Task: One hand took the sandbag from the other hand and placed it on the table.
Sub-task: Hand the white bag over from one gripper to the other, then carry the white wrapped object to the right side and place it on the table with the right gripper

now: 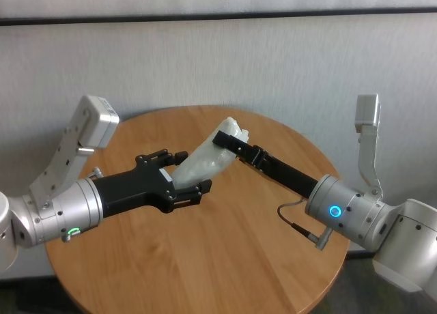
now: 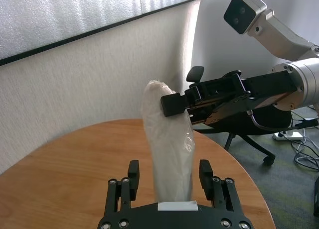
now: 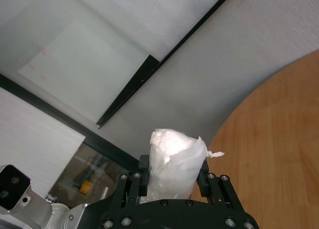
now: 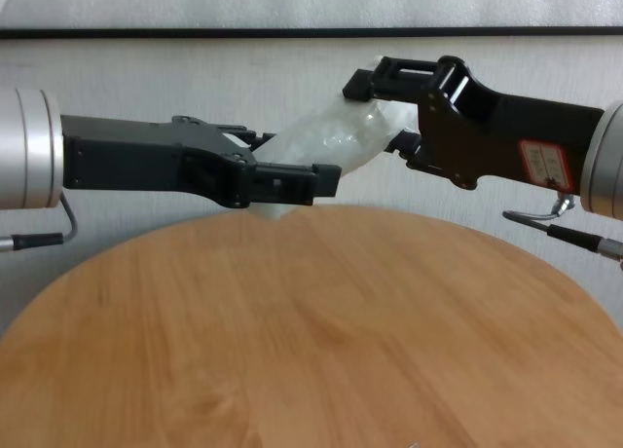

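The white crinkly sandbag (image 1: pixel 205 160) hangs slanted in the air above the round wooden table (image 1: pixel 225 259), between my two grippers. My right gripper (image 1: pixel 229 133), on the wrist with the blue ring, is shut on the bag's upper end; its fingers (image 3: pixel 202 170) press the bag (image 3: pixel 174 159). My left gripper (image 1: pixel 193 170), on the wrist with the green ring, is open. Its fingers (image 2: pixel 205 171) stand on either side of the bag's lower end (image 2: pixel 169 139) with small gaps. The chest view shows the bag (image 4: pixel 341 136) spanning both grippers, well above the table (image 4: pixel 311 341).
A pale wall runs close behind the table's far edge. An office chair (image 2: pixel 239 134) and floor cables (image 2: pixel 304 139) are beyond the table on my right side. The tabletop (image 2: pixel 60 174) lies bare under both arms.
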